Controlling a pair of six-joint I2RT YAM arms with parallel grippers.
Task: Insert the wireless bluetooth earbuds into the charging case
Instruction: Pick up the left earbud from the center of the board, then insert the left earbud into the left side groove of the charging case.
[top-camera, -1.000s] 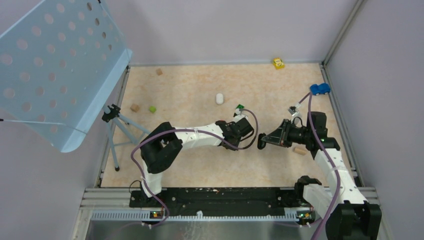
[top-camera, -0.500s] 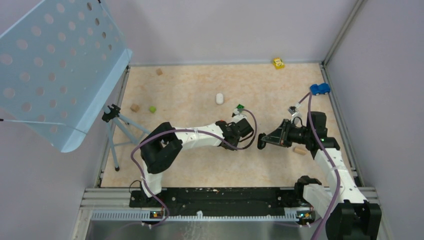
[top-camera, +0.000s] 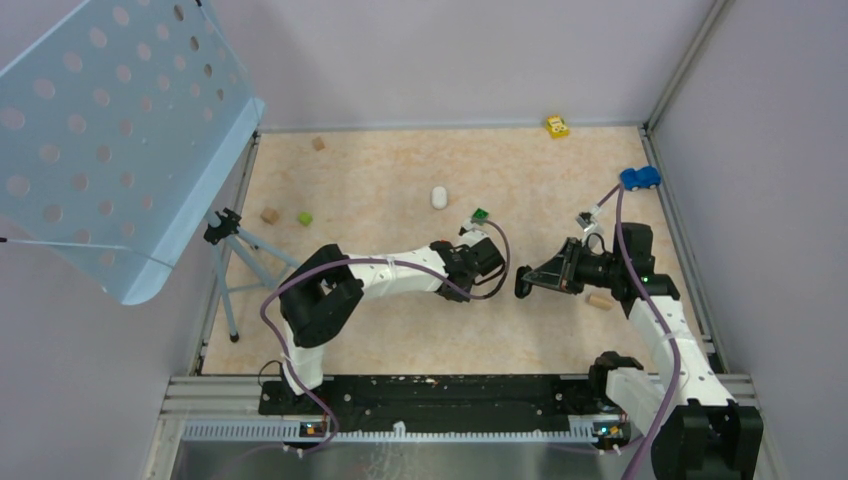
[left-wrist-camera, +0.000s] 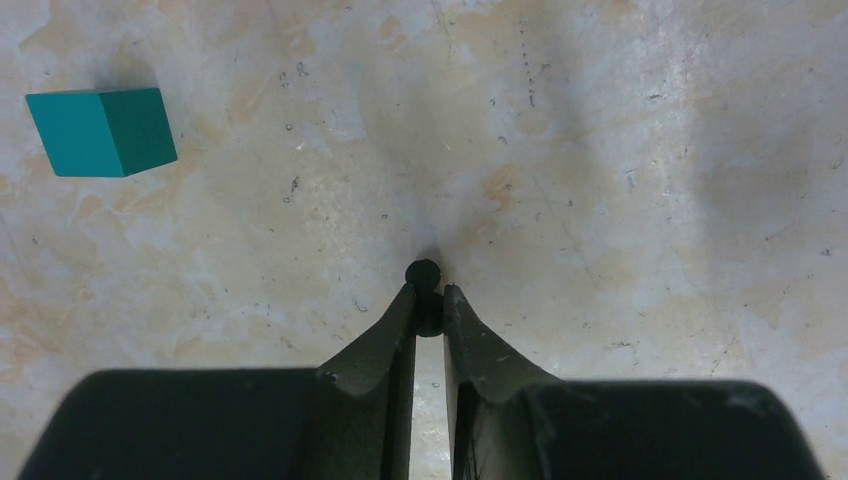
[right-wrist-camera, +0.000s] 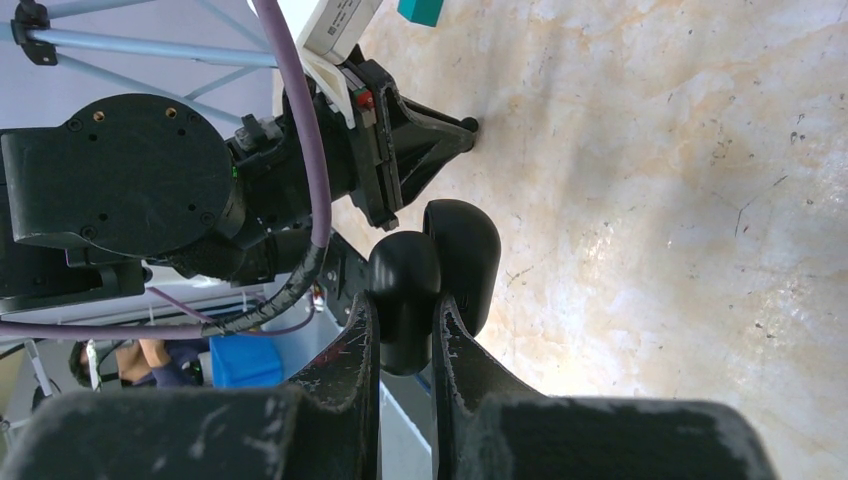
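Black earbud (left-wrist-camera: 424, 272) lengthwise in left claw (left-wrist-camera: 428, 293)

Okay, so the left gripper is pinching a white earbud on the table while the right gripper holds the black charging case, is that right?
Not quite. The earbud between the left gripper fingers is black, not white, as the left wrist view shows. The rest stands: it sits on the table, and the right gripper holds the black charging case.

I see my left arm (top-camera: 390, 272), right arm (top-camera: 665, 330): white links, black joints, purple cables (top-camera: 275, 300) alongside. Matte black, tapered: left pincer (left-wrist-camera: 429, 292), right pincer (right-wrist-camera: 404, 300).
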